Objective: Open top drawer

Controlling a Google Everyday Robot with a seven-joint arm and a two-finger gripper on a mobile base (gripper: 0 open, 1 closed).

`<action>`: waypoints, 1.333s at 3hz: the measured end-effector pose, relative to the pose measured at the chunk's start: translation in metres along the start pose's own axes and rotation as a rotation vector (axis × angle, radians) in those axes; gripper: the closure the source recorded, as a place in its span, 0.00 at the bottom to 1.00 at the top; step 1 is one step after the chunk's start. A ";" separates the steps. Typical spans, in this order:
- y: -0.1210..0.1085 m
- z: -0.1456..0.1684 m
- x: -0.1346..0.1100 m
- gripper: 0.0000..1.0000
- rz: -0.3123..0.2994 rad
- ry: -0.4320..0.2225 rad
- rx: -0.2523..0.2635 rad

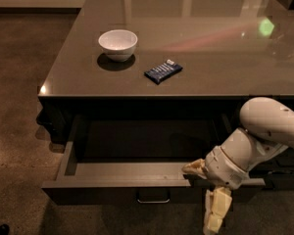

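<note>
Two fingers (216,214): spread wide, one over the drawer's front rim, the other hanging outside it.
Gripper (198,198): at right part of drawer front.
Top drawer (117,173): standing open; handle (153,198) just left of fingers.
Bowl (118,44), blue packet (162,71): on tabletop (225,58), well beyond fingers.

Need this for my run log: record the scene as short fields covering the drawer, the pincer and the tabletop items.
drawer: wide dark grey top drawer, open, shallow grey inside showing
handle: small rectangular loop handle, centre of front, not gripped
pincer: pincer at the drawer front's right end, open, one finger over the top edge, one hanging in front
tabletop: white round bowl; dark blue wrapped packet to its right, apart
</note>
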State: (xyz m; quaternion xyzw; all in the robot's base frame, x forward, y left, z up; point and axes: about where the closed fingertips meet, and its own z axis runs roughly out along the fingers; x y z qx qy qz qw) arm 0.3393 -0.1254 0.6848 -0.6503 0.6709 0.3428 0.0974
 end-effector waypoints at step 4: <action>0.066 0.003 0.005 0.00 0.046 -0.045 -0.029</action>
